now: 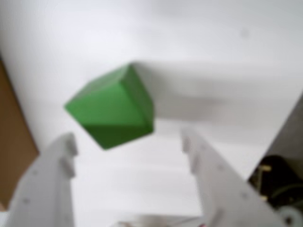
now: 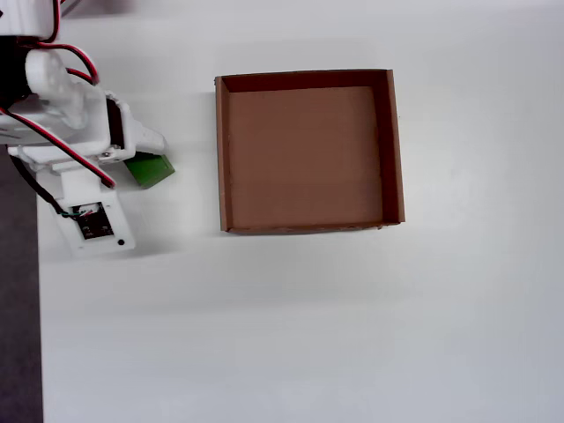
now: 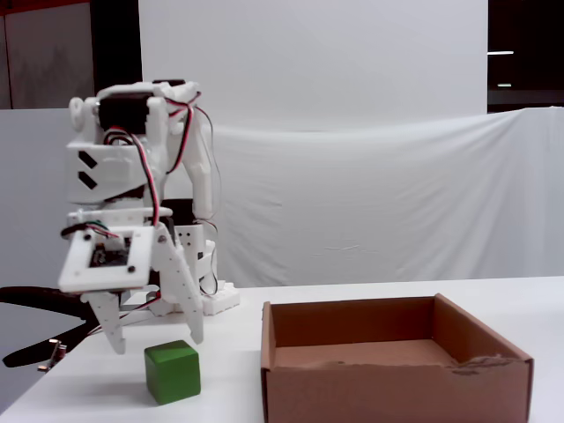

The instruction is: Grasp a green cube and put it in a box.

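Sitting empty, box point(image 2: 307, 146), green cube point(image 3: 173, 371) outside

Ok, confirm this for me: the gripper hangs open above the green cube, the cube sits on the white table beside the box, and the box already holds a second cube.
One part is wrong: the box holds nothing; the overhead view shows only its bare brown floor. The rest stands: the gripper hangs open above the green cube, which sits on the white table beside the box.

My white two-finger tool point(image 3: 154, 339) hangs spread open just above the small bright-green cube point(image 3: 173, 371), left of the shallow brown cardboard box point(image 3: 397, 386), near the white desk's point(image 3: 97, 392) left edge.
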`<state>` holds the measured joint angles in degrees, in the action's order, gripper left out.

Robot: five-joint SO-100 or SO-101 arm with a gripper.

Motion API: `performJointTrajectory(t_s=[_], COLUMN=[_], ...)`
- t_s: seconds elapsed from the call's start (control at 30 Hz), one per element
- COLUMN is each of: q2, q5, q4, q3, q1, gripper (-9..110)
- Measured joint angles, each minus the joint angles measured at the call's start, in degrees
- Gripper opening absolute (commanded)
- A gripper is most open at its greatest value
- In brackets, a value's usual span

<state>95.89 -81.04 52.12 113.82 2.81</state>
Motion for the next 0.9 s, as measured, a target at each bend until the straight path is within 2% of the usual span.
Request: performJointTrajectory(t_s=[0.23, 0.9], q2=[-1.3, -6.1], q5=[-3.6, -9.7], q4=[1.4, 0.1], q3=[-1.8, -1.7], q1=[-3.2, -3.2], gripper=[31, 31])
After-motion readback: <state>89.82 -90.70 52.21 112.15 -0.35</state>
